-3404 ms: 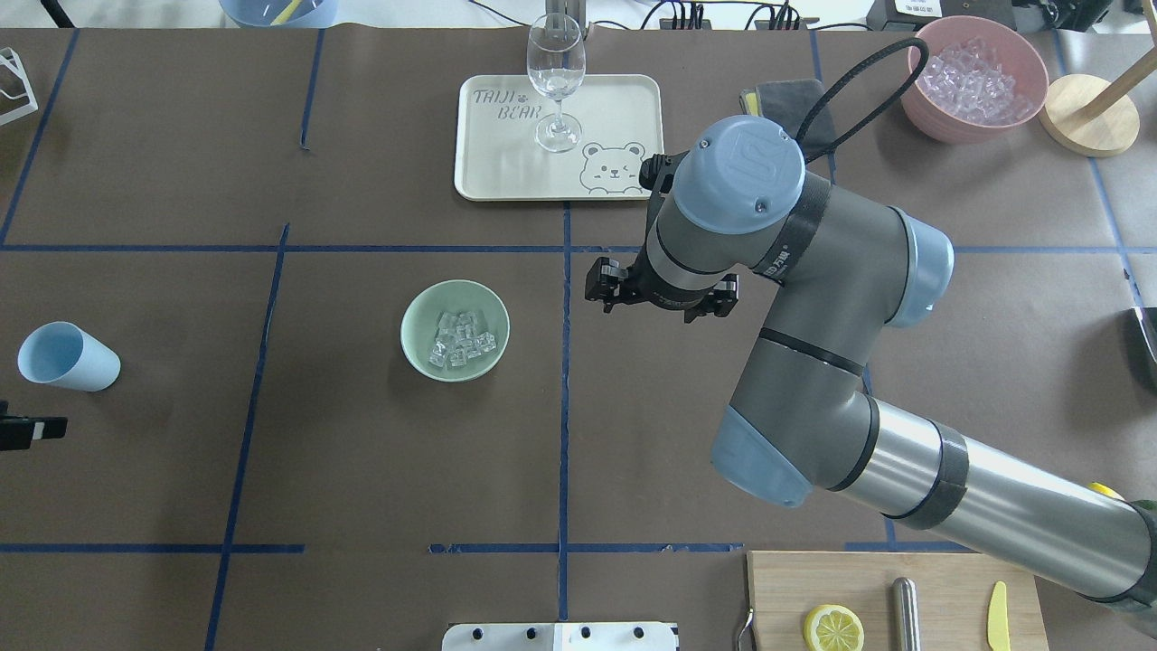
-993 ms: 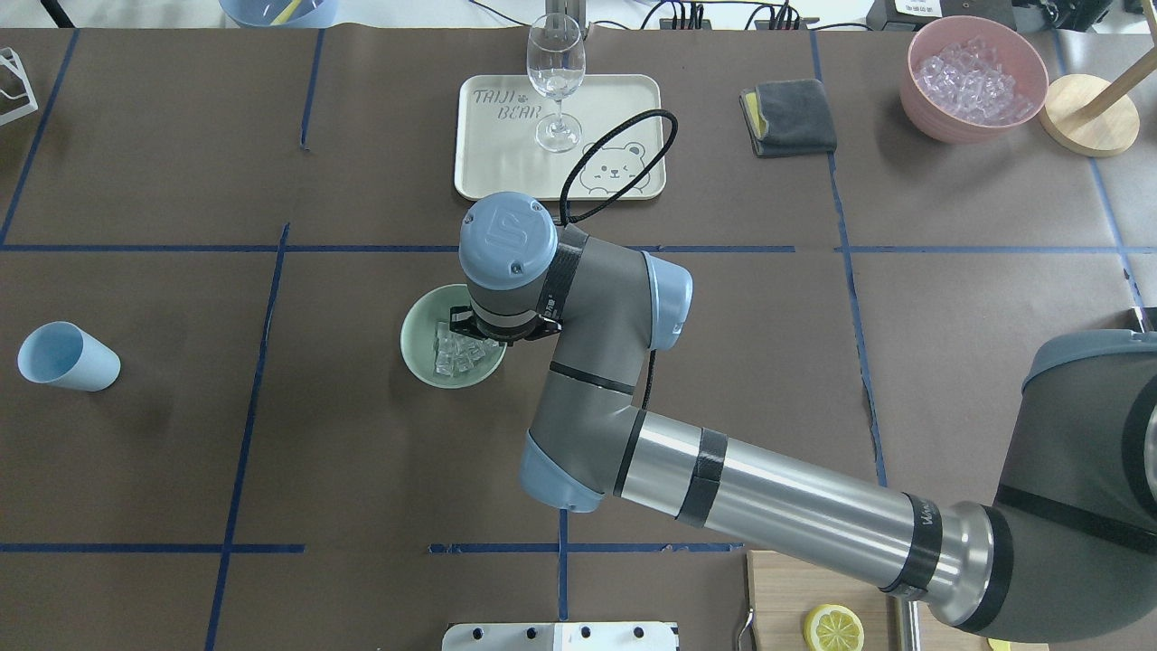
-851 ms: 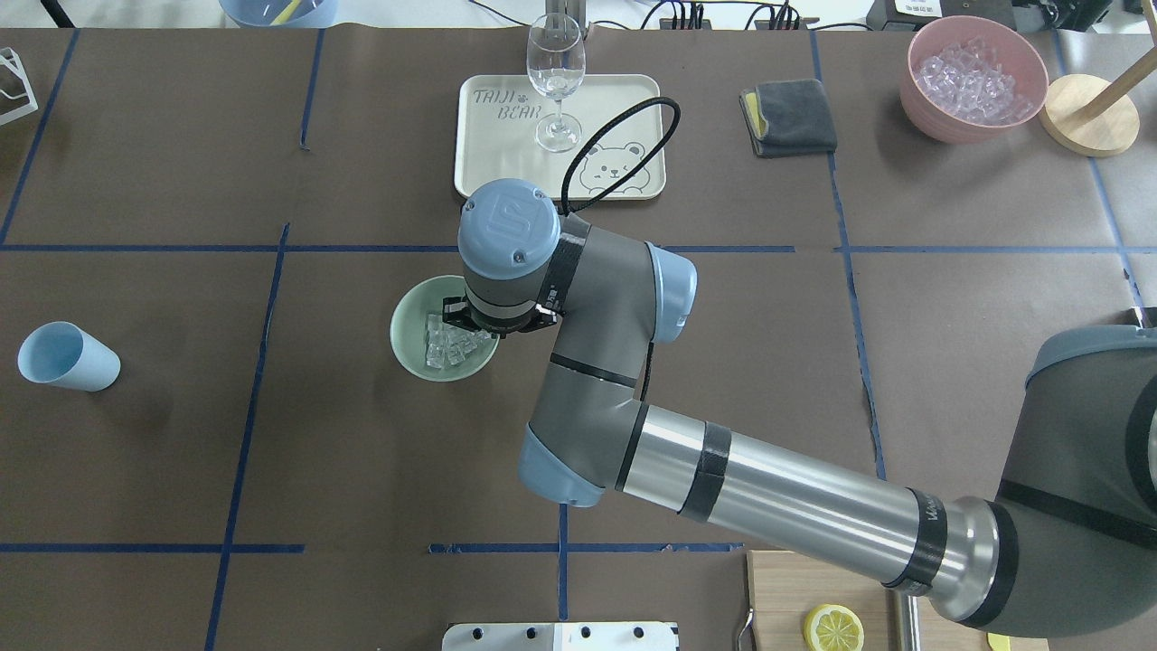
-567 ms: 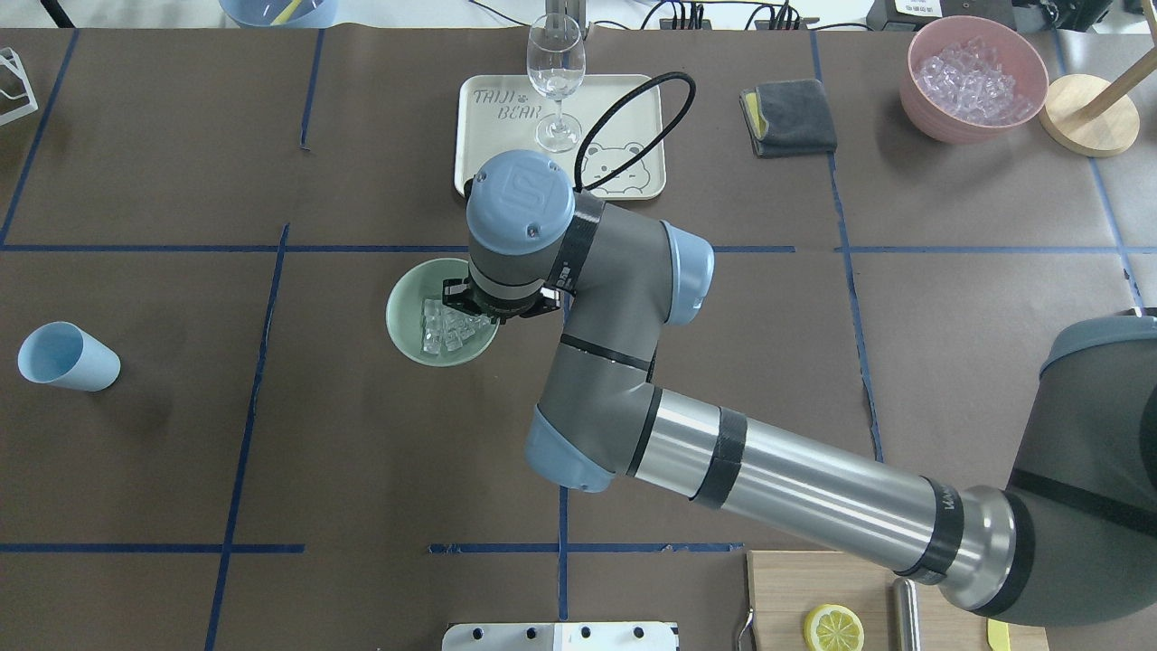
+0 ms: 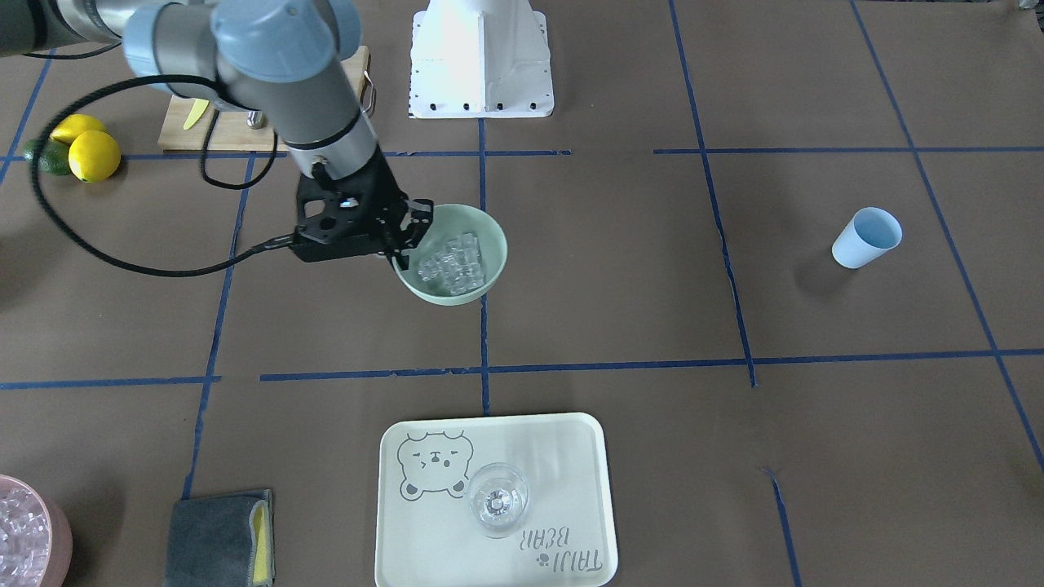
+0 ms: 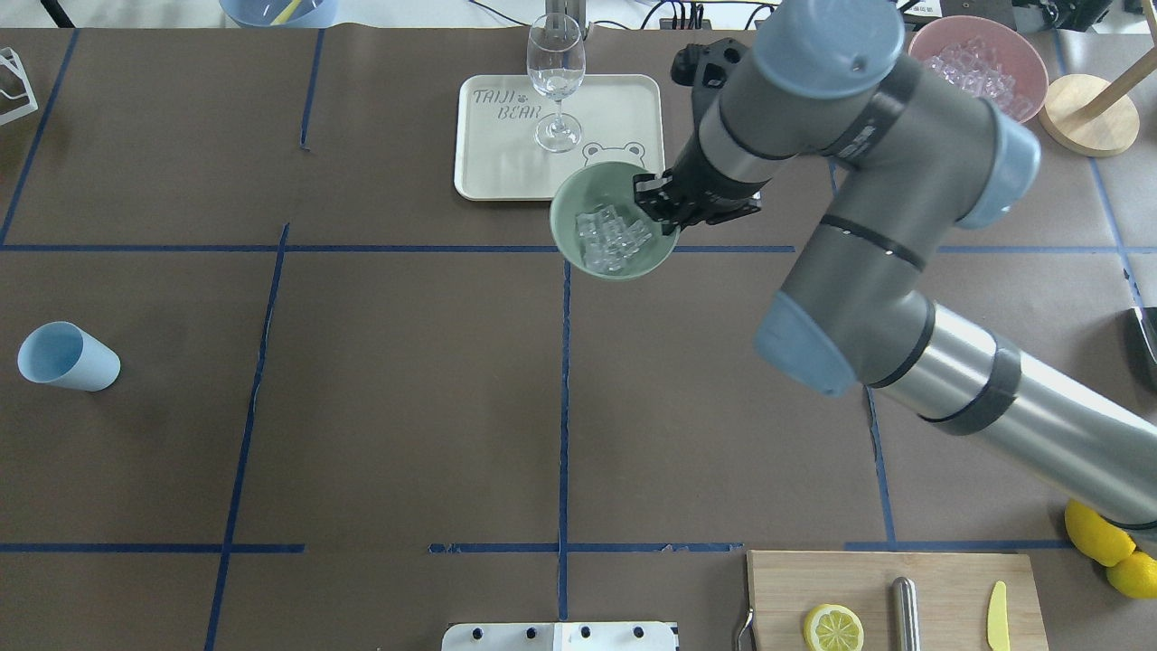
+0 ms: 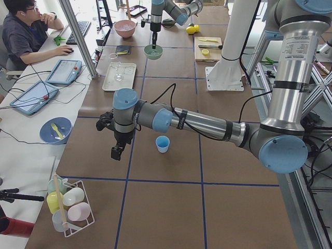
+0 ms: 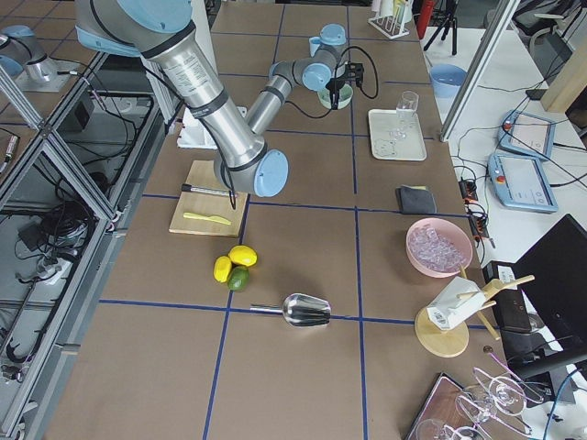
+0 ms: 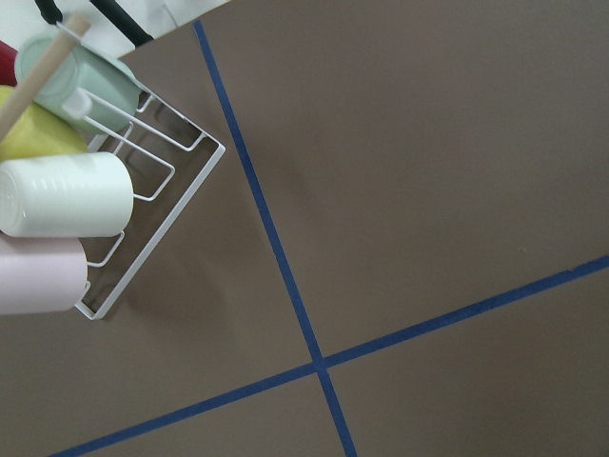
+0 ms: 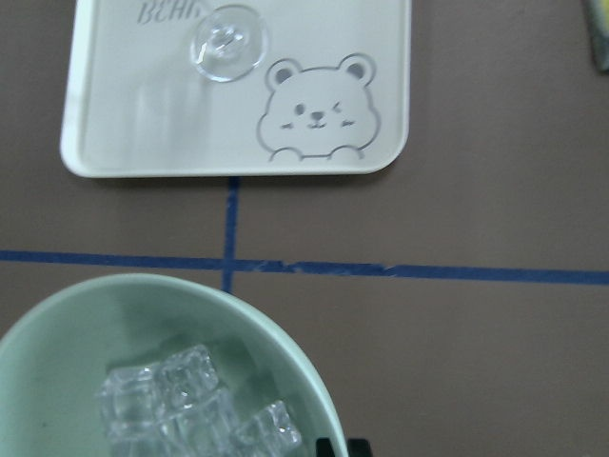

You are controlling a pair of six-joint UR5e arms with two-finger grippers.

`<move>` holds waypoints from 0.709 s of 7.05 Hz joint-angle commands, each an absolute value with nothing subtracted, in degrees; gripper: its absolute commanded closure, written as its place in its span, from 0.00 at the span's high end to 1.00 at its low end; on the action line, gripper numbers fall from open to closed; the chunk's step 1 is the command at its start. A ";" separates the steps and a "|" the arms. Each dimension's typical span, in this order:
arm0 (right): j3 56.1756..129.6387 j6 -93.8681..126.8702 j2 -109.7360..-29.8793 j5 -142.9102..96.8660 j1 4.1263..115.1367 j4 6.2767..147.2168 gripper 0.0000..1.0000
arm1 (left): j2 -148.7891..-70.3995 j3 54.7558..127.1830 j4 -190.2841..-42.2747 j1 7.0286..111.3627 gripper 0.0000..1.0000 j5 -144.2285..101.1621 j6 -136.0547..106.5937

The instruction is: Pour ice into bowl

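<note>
My right gripper is shut on the rim of the pale mint-green bowl and holds it above the table, next to the near right corner of the tray. The ice, several clear cubes, lies inside the bowl. The front view shows the gripper, the bowl and the ice. The right wrist view shows the bowl with ice. The light blue cup stands empty at the far left. My left gripper hovers near the cup; it is open.
A cream bear tray holds a wine glass. A pink tub of ice stands at the back right. A grey cloth, a cutting board, lemons and a cup rack are also here.
My right gripper reached the bowl, closed on its rim, then lifted it and carried it back and right toward the tray. The cup has not moved.
</note>
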State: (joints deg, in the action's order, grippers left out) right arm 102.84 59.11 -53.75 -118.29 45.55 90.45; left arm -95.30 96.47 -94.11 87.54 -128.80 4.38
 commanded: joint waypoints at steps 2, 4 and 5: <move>108.44 39.17 -72.08 -124.54 58.25 91.23 0.00 | -94.75 96.33 -90.79 89.82 1.00 -133.59 4.39; 108.03 36.91 -81.08 -124.28 60.46 90.01 0.00 | -94.75 96.59 -90.88 89.82 1.00 -133.68 4.31; 106.45 37.09 -84.95 -124.19 60.82 85.39 0.00 | -94.75 96.68 -90.97 89.82 1.00 -133.59 4.22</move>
